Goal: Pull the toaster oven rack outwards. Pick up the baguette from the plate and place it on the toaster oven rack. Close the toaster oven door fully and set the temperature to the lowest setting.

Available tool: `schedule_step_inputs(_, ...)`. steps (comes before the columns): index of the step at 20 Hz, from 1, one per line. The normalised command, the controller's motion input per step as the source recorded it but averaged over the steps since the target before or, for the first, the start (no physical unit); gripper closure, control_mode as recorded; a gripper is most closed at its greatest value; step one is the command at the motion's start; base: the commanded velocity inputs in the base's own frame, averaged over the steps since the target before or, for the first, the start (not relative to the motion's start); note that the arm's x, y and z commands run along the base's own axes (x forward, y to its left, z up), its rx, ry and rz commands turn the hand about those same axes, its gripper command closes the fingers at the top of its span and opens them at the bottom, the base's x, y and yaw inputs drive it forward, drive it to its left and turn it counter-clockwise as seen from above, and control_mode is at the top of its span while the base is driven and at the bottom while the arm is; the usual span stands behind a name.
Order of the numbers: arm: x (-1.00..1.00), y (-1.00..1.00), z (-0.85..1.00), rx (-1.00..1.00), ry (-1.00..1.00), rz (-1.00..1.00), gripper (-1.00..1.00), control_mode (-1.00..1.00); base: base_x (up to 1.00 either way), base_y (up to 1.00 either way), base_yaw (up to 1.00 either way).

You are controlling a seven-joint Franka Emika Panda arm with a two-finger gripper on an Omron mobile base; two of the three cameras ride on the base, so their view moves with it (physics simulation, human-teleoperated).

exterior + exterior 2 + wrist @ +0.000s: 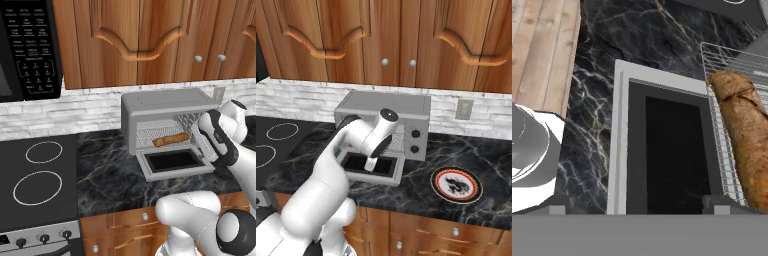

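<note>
The baguette (171,139) lies on the toaster oven rack (165,136) inside the toaster oven (165,105); the toaster oven door (174,162) hangs open, flat over the counter; the gripper (639,205), jaws spread wide and empty, hovers above the door; the plate (456,184) sits right of the oven, a black microwave (27,47) far left.

White arm rises from the base, bends at a rounded elbow, forearm reaching forward and up, wrist turned so the hand (372,165) points downward. In the hand view the two dark fingertips (724,202) sit far apart at the bottom edge, jaws spread wide with nothing between them. In the left base view the wrist's dark-banded link angles down to the left; hand itself hard to make out there.
</note>
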Motion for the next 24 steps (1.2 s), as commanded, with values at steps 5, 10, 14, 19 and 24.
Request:
schedule_step_inputs(5,-0.35,-0.02,-0.12,0.0,0.07,0.0,-1.0,-1.0,0.0,0.0,0.0)
schedule_step_inputs(10,-0.03,0.0,-0.18,0.0,0.08,0.0,-1.0,-1.0,0.0,0.0,0.0)
schedule_step_inputs(14,0.08,0.0,-0.04,0.0,0.0,0.0,-1.0,-1.0,0.0,0.0,0.0)
schedule_step_inputs(19,0.19,0.0,0.0,0.0,0.0,0.0,-1.0,-1.0,0.0,0.0,0.0)
schedule_step_inputs(24,0.25,0.0,-0.09,0.0,0.0,0.0,-1.0,-1.0,0.0,0.0,0.0)
